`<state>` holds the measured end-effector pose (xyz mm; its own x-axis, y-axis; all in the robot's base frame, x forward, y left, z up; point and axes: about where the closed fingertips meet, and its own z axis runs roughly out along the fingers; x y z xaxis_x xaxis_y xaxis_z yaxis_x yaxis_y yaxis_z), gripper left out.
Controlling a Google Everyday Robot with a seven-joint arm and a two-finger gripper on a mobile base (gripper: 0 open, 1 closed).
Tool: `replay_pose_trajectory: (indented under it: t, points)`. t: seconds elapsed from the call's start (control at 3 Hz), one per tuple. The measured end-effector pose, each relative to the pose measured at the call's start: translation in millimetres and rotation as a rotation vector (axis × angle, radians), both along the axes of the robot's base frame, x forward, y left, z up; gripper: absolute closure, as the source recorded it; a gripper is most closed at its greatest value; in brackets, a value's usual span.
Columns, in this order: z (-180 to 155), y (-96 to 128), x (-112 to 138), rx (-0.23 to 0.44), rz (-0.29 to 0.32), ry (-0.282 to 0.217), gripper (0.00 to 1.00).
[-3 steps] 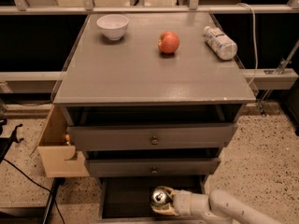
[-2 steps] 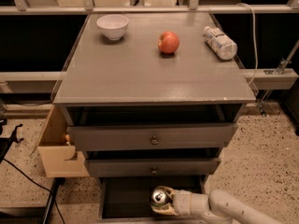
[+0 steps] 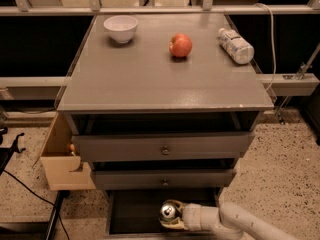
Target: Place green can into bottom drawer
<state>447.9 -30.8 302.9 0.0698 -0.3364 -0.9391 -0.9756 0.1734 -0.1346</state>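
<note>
The green can (image 3: 170,212) shows its silver top with pull tab inside the open bottom drawer (image 3: 131,212), a shallow tray with a dark interior below two knobbed grey drawers. My gripper (image 3: 174,217) reaches in from the lower right on a white arm and is shut on the can, holding it over the right half of the drawer's interior. Whether the can rests on the drawer floor I cannot tell.
On the grey cabinet top (image 3: 150,84) stand a white bowl (image 3: 120,28), a red apple (image 3: 180,45) and a lying white plastic bottle (image 3: 236,45). A pale wooden box (image 3: 64,159) sits left of the cabinet. Cables (image 3: 30,194) lie on the speckled floor at left.
</note>
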Motion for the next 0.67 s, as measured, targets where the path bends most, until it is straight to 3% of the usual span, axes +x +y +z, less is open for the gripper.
replay_pose_trajectory:
  t: [0.67]
  points:
    - [-40.0, 3.1, 17.8, -0.001, 0.018, -0.020, 1.00]
